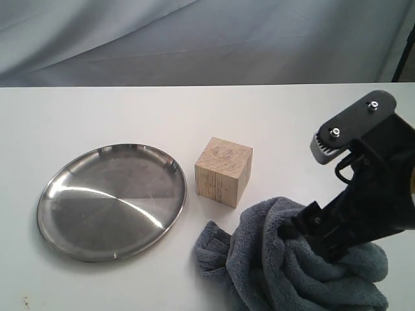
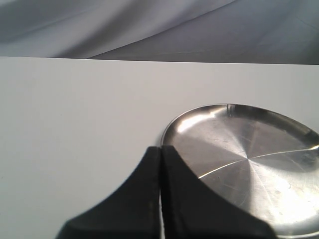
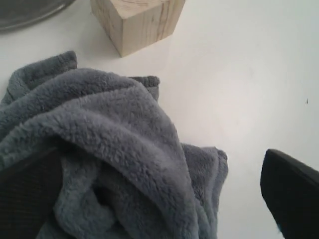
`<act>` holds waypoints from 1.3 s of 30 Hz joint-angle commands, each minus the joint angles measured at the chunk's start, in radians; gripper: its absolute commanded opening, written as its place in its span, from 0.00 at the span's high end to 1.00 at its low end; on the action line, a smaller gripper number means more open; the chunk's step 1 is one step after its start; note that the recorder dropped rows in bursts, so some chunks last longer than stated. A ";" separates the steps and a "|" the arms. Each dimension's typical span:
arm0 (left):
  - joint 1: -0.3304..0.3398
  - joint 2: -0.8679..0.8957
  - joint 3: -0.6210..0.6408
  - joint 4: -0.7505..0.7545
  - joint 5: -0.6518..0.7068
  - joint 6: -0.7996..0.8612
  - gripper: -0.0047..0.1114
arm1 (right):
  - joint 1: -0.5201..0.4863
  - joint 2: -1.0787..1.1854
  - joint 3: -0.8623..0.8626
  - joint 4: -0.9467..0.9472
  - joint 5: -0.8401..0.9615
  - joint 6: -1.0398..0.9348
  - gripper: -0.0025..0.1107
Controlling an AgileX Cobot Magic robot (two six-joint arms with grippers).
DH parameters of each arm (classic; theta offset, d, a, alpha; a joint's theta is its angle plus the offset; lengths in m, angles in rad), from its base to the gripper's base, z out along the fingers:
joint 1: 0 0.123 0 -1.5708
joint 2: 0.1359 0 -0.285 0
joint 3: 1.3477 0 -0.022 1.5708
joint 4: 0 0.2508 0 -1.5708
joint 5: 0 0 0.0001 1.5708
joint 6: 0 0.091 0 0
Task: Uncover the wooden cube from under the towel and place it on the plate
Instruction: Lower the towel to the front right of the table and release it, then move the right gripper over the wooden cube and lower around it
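Note:
The wooden cube [image 1: 224, 171] stands uncovered on the white table, just right of the steel plate [image 1: 111, 199]. The blue-grey towel [image 1: 292, 262] lies crumpled at the front right, in front of the cube and apart from it. My right gripper [image 1: 312, 232] is above the towel. In the right wrist view its fingers [image 3: 30, 191] stand wide apart, so the right gripper [image 3: 162, 177] is open, with the towel [image 3: 114, 144] lying below them and the cube [image 3: 137, 20] beyond. The left gripper [image 2: 160, 148] is shut and empty well above the table, away from the plate [image 2: 249, 159].
The white table [image 1: 130, 110] runs back to a grey cloth backdrop [image 1: 194, 39]. The right arm's black body [image 1: 369, 175] rises over the towel at the right edge.

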 commanded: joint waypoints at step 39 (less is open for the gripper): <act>0.001 -0.003 0.005 0.000 -0.010 -0.001 0.96 | -0.001 0.589 -0.530 -0.690 -0.221 0.362 0.91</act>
